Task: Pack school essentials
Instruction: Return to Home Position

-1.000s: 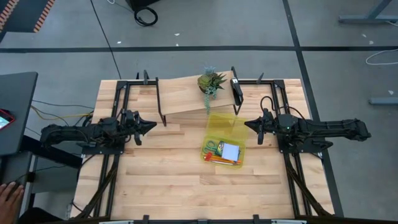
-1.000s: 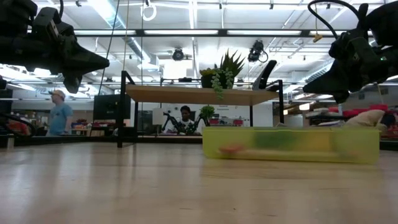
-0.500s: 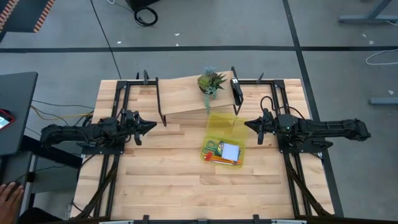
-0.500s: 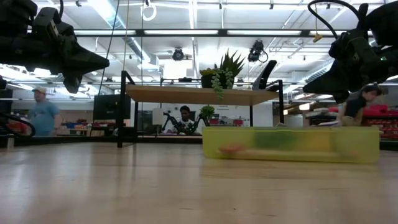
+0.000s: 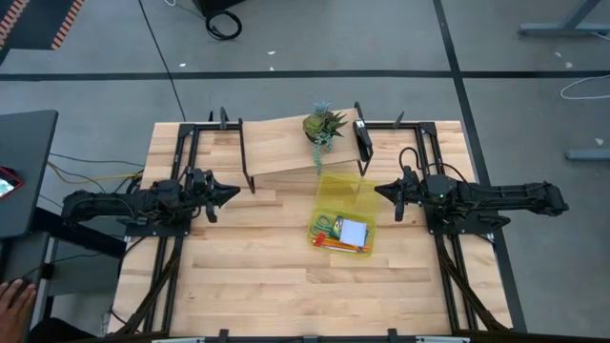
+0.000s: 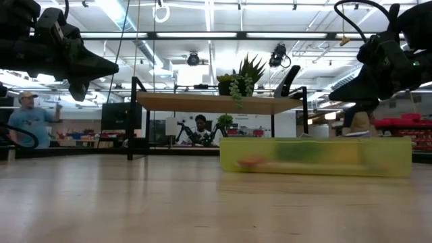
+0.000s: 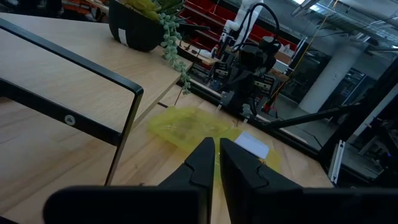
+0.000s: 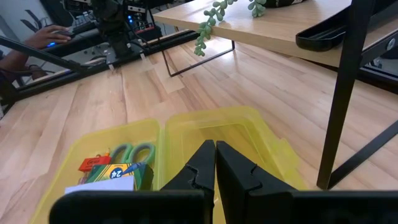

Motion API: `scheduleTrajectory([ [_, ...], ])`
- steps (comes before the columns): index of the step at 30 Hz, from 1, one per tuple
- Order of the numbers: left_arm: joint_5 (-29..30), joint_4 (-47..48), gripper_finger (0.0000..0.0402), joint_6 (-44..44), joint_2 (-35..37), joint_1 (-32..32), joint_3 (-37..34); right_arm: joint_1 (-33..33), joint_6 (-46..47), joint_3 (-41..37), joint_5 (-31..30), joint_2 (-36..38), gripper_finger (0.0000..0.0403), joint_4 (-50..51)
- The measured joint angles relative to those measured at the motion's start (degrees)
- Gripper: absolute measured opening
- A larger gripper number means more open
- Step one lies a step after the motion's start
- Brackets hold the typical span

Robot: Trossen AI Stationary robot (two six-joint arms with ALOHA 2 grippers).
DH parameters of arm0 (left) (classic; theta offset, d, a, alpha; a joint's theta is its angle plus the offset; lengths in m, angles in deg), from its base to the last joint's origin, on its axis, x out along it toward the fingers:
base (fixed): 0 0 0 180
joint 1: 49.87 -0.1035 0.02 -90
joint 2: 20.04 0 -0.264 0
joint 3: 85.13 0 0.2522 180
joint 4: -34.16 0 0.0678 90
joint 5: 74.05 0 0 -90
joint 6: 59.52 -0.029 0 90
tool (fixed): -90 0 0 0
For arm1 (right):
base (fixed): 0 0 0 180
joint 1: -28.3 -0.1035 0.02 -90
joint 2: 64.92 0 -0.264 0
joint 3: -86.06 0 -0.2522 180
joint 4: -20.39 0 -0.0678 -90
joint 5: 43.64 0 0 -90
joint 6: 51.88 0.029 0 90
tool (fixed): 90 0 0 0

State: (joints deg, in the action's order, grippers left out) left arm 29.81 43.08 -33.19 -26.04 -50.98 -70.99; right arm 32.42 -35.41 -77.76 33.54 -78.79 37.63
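Observation:
A translucent yellow case point(image 5: 344, 214) lies open on the table, its lid point(image 8: 230, 134) folded back toward the shelf. Inside its tray sit the green-handled scissors point(image 8: 132, 152), the crayon box point(image 8: 118, 173), orange pencils point(image 5: 339, 246) and a pale blue notepad point(image 5: 353, 232). My left gripper point(image 5: 233, 192) hovers shut over the table's left half, well apart from the case. My right gripper point(image 5: 379, 192) hovers shut just right of the open lid, above the table. Both touch nothing.
A raised wooden shelf point(image 5: 286, 145) on black legs spans the far side, carrying a small potted plant point(image 5: 324, 126) and a black object point(image 5: 362, 138). Bare wood lies in front of the case. People move in the room behind; a hand point(image 5: 13, 305) shows near the table's left.

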Motion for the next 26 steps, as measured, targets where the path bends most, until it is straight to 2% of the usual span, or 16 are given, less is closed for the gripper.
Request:
scheduleTrajectory([
  [26, 0.0, 0.0, 0.0028, 0.0, 0.0, 0.0, 0.0, 0.0, 0.0, 0.0, 0.0, 0.0, 0.0021, 0.0],
])
